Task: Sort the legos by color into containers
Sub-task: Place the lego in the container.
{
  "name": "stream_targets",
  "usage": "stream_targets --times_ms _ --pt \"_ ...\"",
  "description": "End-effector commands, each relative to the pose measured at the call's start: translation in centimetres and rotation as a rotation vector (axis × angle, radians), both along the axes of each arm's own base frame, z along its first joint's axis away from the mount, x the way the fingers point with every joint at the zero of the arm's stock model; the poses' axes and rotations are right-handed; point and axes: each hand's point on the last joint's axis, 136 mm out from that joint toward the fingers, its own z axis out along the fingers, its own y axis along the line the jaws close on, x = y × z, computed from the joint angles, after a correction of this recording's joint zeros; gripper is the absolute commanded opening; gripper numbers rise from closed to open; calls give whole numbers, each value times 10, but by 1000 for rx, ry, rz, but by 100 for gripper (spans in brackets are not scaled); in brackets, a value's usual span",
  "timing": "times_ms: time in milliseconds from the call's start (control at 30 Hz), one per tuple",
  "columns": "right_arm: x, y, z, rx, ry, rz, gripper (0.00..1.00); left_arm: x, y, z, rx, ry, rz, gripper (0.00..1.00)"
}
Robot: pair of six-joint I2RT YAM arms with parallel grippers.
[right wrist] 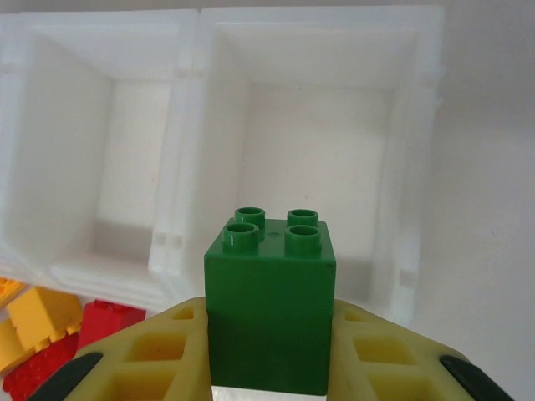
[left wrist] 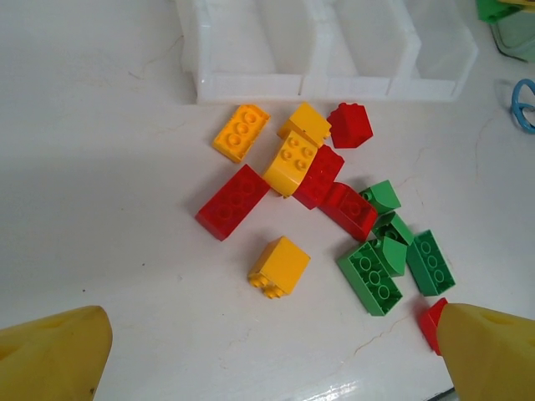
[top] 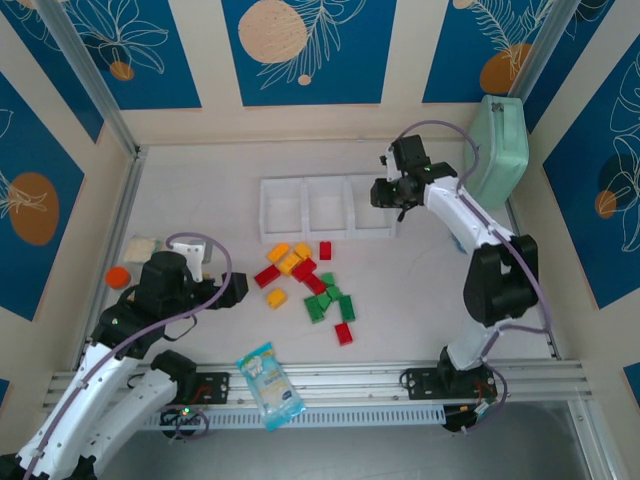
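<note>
A pile of red, yellow-orange and green legos lies mid-table in front of the white three-compartment tray. My right gripper hangs over the tray's right compartment, shut on a green square lego with its studs pointing away. My left gripper stands open high over the table, left of the pile. In the left wrist view its yellow fingertips frame a lone yellow lego, with red and green bricks beyond. All three compartments look empty.
A mint-green lidded case stands at the back right. An orange-capped bottle and a pale lump sit at the left. A blue-and-white packet lies on the front rail. A blue ring lies right of the tray.
</note>
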Motion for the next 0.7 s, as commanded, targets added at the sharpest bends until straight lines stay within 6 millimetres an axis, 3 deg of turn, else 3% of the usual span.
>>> stream_targets --times_ms 0,200,267,333,400,533,667 --pt "13 22 -4 79 22 92 24 -3 -8 8 -17 -23 -53 99" --pt "25 26 -23 79 69 79 29 -3 -9 8 -22 -22 -63 99" --pt "25 26 -24 72 71 71 40 -4 -10 8 -25 -22 -68 99" --pt "24 23 -23 53 72 49 60 -3 -10 7 -23 -19 -69 99" --pt "20 21 -18 45 71 38 69 -3 -11 5 -21 -11 -71 99" --pt "-4 22 2 42 75 15 81 -3 -14 3 -23 4 -82 99" --pt "-49 31 21 76 96 5 91 -4 -15 3 -27 9 -86 99"
